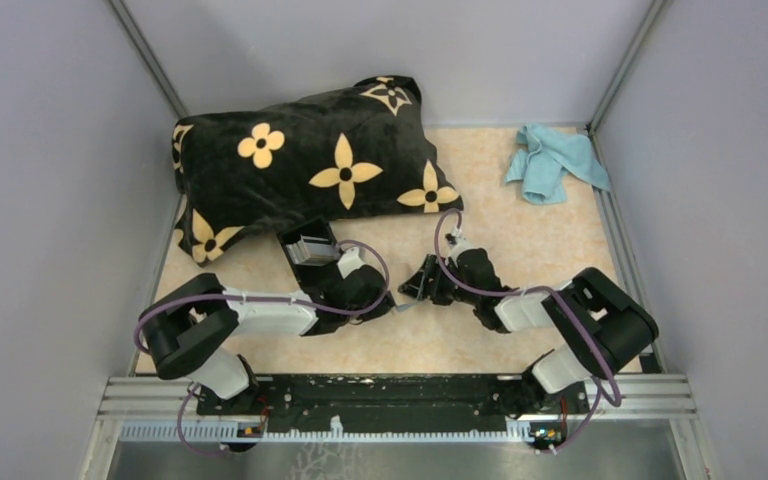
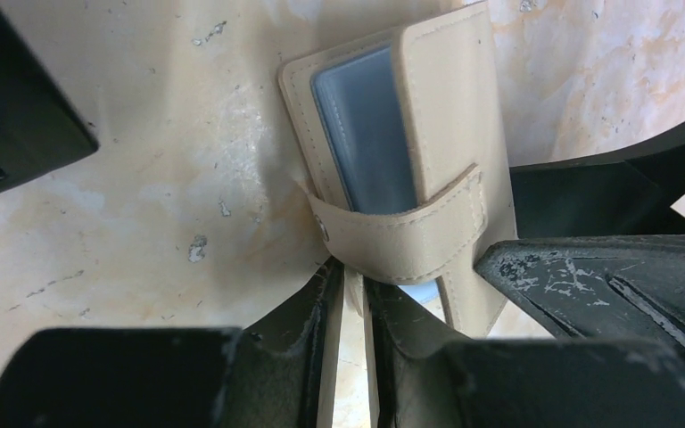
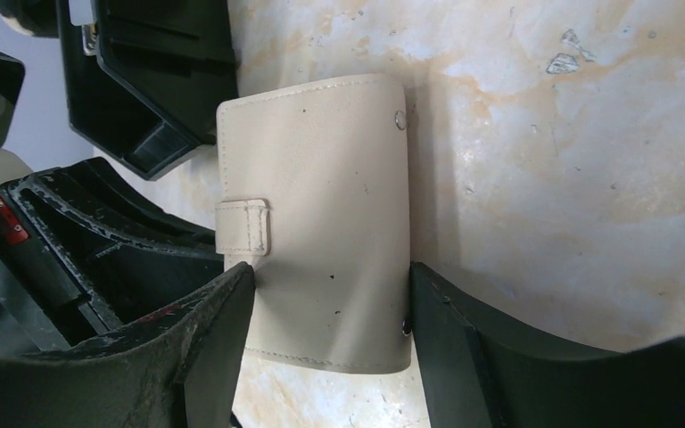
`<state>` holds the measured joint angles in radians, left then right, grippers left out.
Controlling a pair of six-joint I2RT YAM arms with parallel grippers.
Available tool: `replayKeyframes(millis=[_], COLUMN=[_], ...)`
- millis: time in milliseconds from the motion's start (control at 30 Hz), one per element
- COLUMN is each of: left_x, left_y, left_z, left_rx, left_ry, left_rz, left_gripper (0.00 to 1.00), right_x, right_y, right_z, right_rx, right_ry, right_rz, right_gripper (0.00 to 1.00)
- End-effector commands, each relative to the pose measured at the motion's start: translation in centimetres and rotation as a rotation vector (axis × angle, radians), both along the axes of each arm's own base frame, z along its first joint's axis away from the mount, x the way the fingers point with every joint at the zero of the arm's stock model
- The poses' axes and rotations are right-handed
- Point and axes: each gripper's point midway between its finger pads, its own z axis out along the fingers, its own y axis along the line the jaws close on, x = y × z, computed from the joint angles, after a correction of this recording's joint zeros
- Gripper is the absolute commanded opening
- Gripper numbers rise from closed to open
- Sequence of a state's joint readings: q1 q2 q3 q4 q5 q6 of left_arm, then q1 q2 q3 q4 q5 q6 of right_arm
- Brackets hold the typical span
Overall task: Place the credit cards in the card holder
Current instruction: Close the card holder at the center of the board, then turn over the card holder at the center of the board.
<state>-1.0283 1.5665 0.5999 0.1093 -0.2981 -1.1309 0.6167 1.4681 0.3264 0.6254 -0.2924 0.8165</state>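
A: Two grippers meet at one beige card holder [image 3: 321, 196], a short way in front of the flowered pillow [image 1: 310, 165]. Holder?
B: Stitched, with a strap [image 2: 410, 232] across it and a grey card [image 2: 370, 134] tucked inside. Tilt unclear.
A: Left gripper [image 2: 350, 299]?
B: Clenched on the holder's end, a thin beige edge pinched between its fingers.
A: Right gripper [image 3: 330, 285]?
B: Fingers [image 3: 450, 348] straddle the holder, one at each long edge. Pressing or only beside it, cannot tell.
A: Open box [image 1: 308, 247]?
B: Black, grey cards standing in it, just at the pillow's front edge. Sits nearer the pillow than the holder does.
A: Else?
B: Light blue cloth [image 1: 552, 160], right of the pillow, well apart.
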Motion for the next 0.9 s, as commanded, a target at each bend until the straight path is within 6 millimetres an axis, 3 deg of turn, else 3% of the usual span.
replayKeyframes(millis=[0, 200, 467, 633, 867], left_x=[-7.2, -7.4, -7.2, -6.7, -5.6], left_y=[10.5, 10.8, 10.8, 10.6, 9.6], left_z=[-9.1, -9.6, -8.7, -6.5, -3.2], left_rx=[0.435, 0.445, 0.438, 0.425, 0.366], left_ry=[0.289, 0.302, 0.295, 0.265, 0.196], left_rz=[-0.069, -0.071, -0.065, -0.059, -0.057], left_gripper=[0.24, 0.24, 0.26, 0.27, 0.27], right_x=[-3.8, -3.6, -2.5, -0.5, 2.4], right_y=[-0.5, 0.6, 0.4, -0.2, -3.8], right_z=[-3.9, -3.6, -1.7, 1.3, 7.0], right_rx=[-0.04, 0.014, 0.032, -0.043, -0.276], right_ry=[0.176, 0.178, 0.102, -0.004, -0.172], right_rz=[0.058, 0.073, 0.037, 0.004, -0.094], right_gripper=[0.63, 0.55, 0.23, 0.03, 0.0])
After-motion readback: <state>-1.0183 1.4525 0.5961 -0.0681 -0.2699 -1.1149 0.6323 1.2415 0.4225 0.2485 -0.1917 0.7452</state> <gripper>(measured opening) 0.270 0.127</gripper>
